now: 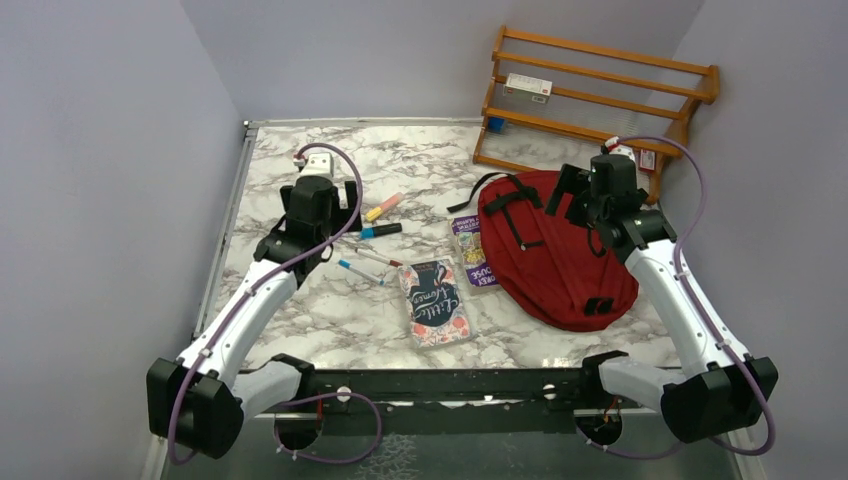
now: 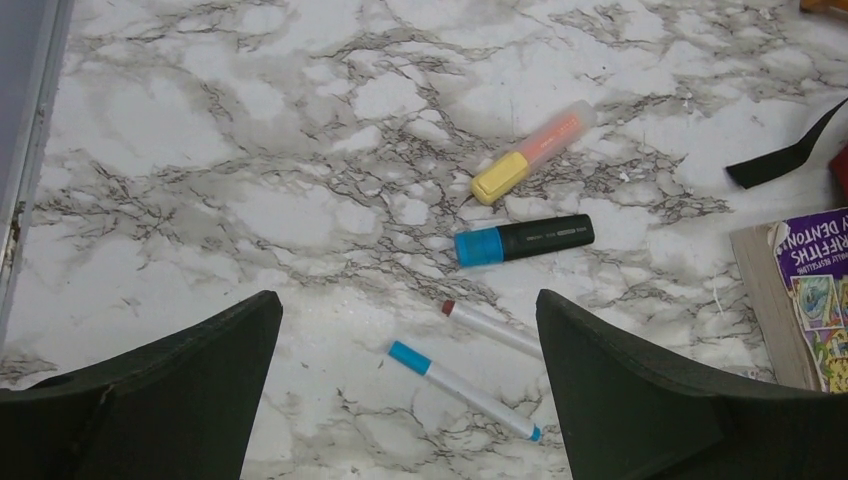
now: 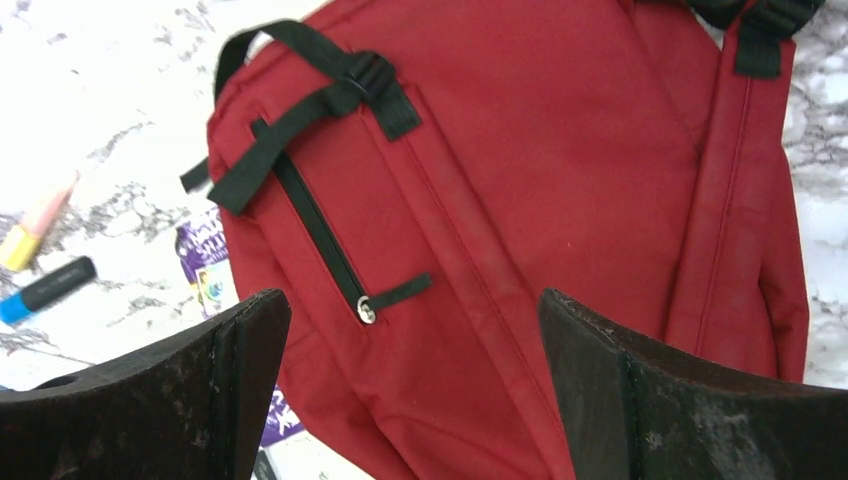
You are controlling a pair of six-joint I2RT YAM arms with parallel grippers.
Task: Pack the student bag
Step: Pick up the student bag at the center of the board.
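Observation:
The dark-red student bag (image 1: 555, 255) lies flat and zipped at the right of the table; it fills the right wrist view (image 3: 520, 180), with its black zipper pull (image 3: 368, 312) between the jaws. My right gripper (image 3: 410, 400) hovers open and empty above it. My left gripper (image 2: 410, 390) is open and empty above a blue-capped white pen (image 2: 460, 390) and a red-capped white pen (image 2: 490, 325). A blue-and-black highlighter (image 2: 523, 240) and a yellow-and-orange highlighter (image 2: 532, 152) lie beyond. A purple book (image 1: 473, 252) touches the bag's left side. A floral book (image 1: 436, 300) lies at centre.
A wooden rack (image 1: 590, 95) with a small white box stands at the back right. A metal rail (image 1: 225, 225) edges the table's left side. Grey walls close in on both sides. A black bag strap (image 2: 785, 160) trails toward the pens.

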